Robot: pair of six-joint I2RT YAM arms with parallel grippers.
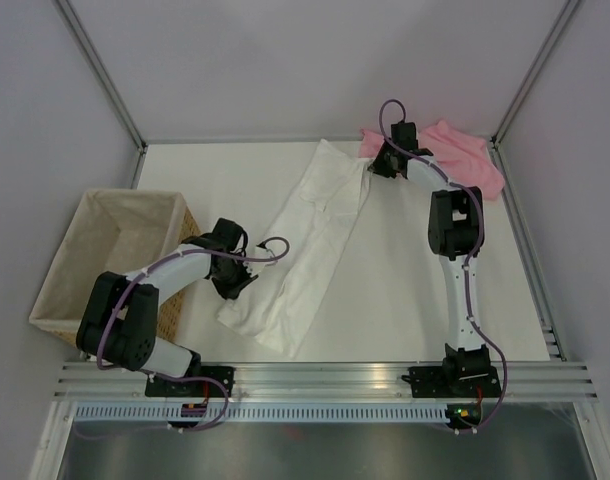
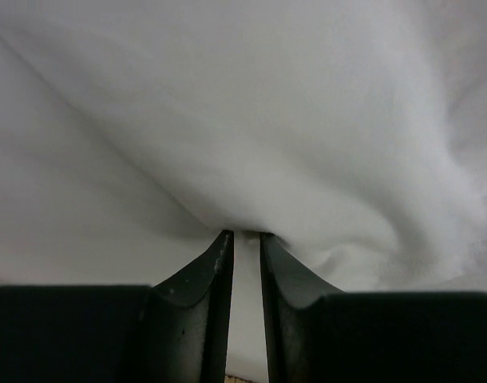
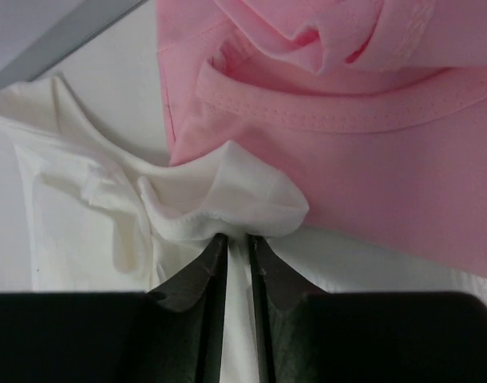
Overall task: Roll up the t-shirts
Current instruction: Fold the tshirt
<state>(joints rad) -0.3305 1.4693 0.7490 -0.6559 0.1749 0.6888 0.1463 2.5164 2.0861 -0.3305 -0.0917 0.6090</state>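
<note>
Progress: by my judgement nothing is rolled yet; the white t-shirt lies drawn out as a long, loosely folded strip, with no coil at either end
Left to do: roll the white one from one end, then spread and roll the pink t-shirt, which sits in a crumpled heap
White tee, place: slanting across the middle of the bench, from beside my left arm up to the far edge
Pink tee, place: far right corner of the bench, touching the far end of the white one
My left tool: clenched on a pinch of white cloth at the near end of the strip, with fabric billowing over the tips
My right tool: clenched on a small fold of the white tee's stitched edge, just beside the pink cloth
Cloth: both are soft matte knit that drapes and puckers; the white is creased lengthwise, the pink shows a stitched hem and rumpled folds
Basket: boxy woven wicker with a pale cloth lining, at the left of the bench, beside my left arm
</note>
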